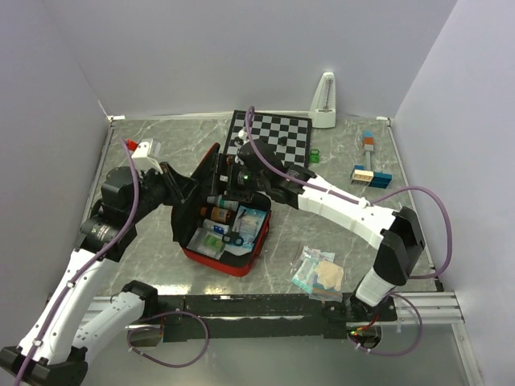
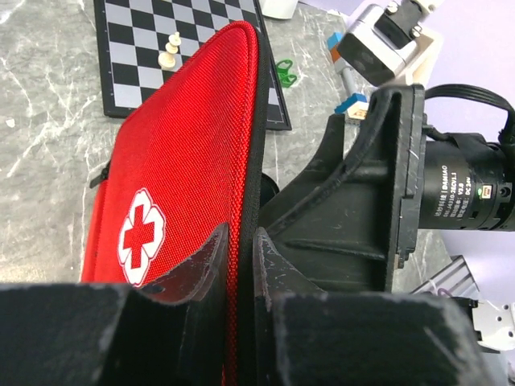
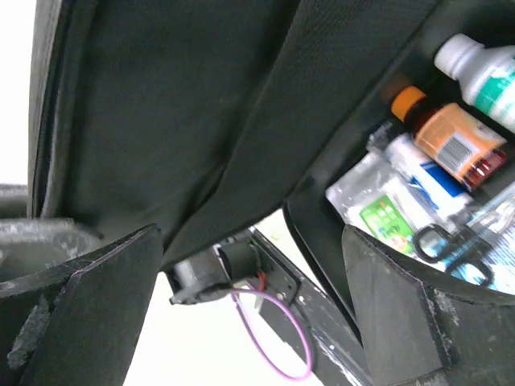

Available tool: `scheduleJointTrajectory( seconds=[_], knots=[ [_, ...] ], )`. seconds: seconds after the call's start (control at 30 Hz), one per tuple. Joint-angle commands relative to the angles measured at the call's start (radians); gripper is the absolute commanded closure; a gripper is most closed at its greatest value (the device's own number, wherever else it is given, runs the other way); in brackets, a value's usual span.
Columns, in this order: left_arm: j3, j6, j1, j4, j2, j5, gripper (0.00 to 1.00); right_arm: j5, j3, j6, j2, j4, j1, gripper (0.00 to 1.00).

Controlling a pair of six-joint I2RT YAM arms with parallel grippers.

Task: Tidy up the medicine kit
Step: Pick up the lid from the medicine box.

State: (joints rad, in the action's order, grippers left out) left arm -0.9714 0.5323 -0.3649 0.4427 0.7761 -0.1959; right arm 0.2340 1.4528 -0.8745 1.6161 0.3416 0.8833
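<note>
The red medicine kit [image 1: 228, 259] lies open in the middle of the table with its lid [image 1: 211, 165] raised upright. In the left wrist view the lid's red outside [image 2: 185, 153] shows the white cross emblem [image 2: 142, 237]. My left gripper [image 2: 241, 249] is shut on the lid's edge and also shows in the top view [image 1: 193, 189]. My right gripper [image 3: 249, 305] is open and empty. It sits on the lid's inner side by the black lining [image 3: 161, 104]. Inside the case lie an orange-capped bottle [image 3: 451, 141], a white bottle [image 3: 483, 68], scissors [image 3: 451, 249] and a green packet [image 3: 385, 217].
The chessboard [image 1: 269, 133] lies right behind the kit, with small pieces [image 2: 169, 52] on it. A white metronome [image 1: 324, 102] stands at the back. Blue and orange blocks [image 1: 370, 165] lie to the right. Clear plastic packets [image 1: 319, 271] lie near the front right. A small green item [image 1: 315, 154] sits by the board.
</note>
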Motion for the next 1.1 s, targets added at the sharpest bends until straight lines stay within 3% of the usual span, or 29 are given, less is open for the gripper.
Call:
scheduleJointTrajectory(
  seconds=[0.0,0.17,0.37,0.77,1.07],
  knots=[
    [-0.013,-0.003,-0.032,-0.076,-0.015,0.033,0.99,0.001,0.038,-0.066,0.025,-0.070,0.002,0.02],
    [-0.004,-0.006,-0.040,-0.071,-0.020,0.065,0.99,-0.013,0.043,-0.098,0.062,-0.086,0.005,0.03],
    [-0.007,-0.015,-0.042,-0.068,-0.037,0.107,0.99,-0.030,0.115,-0.098,0.128,0.030,0.006,0.06],
    [-0.023,-0.038,-0.042,-0.013,-0.055,0.242,0.99,-0.096,0.060,-0.064,0.059,0.102,0.005,0.13],
    [-0.009,-0.045,-0.042,-0.015,-0.049,0.239,0.99,-0.091,0.049,-0.055,0.033,0.094,0.005,0.10]
  ],
)
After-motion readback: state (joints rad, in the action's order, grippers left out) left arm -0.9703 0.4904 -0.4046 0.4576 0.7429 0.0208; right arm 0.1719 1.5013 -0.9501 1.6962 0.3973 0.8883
